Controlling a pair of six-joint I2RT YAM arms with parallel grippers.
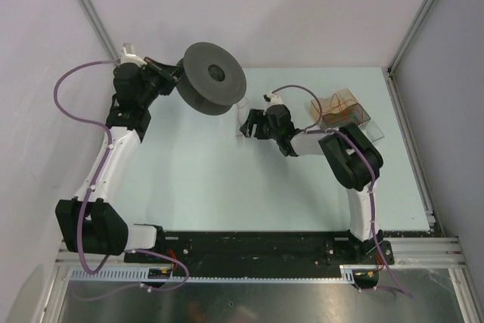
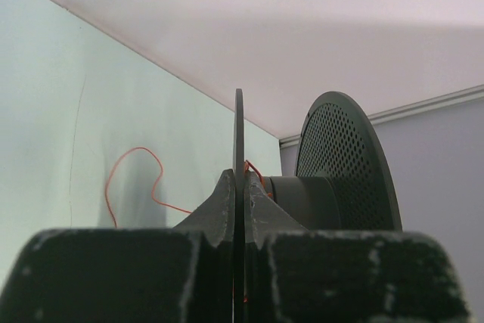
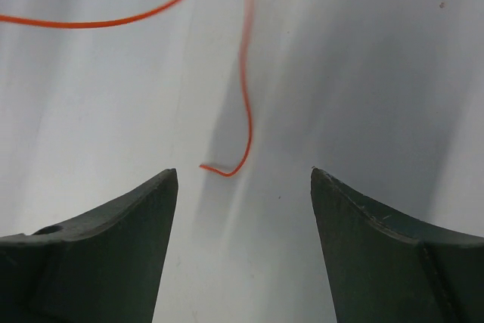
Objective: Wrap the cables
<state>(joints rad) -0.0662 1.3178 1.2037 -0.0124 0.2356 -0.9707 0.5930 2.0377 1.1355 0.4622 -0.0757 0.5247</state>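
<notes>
Left tool [image 2: 239, 203]: pressed together on the near flange of the spool [image 1: 214, 79], whose thin disc edge stands upright between its fingers, in the upper left of the top view.
Right tool [image 3: 243, 179]: spread wide and low over the table [image 1: 204, 187], near the centre of the top view, with nothing between its fingers.
Cable [image 3: 246, 88]: a hair-thin red-orange strand. Its free end curls on the table just ahead of the right tool's gap, and the rest runs off the top edge of the right wrist view.
Cable at the spool: in the left wrist view a loop lies at left centre and leads to the hub, where a little red shows.
Brown box [image 1: 340, 107]: upper right of the top view — it seems to hold more red-orange wire.
Step in hand: by my reading, winding is under way, and the loose tail has yet to be picked up.
Next move calls for: lowering the right tool over the tail and closing squarely on it — careful aim, as the strand is far thinner than a finger — then leading it toward the hub.
</notes>
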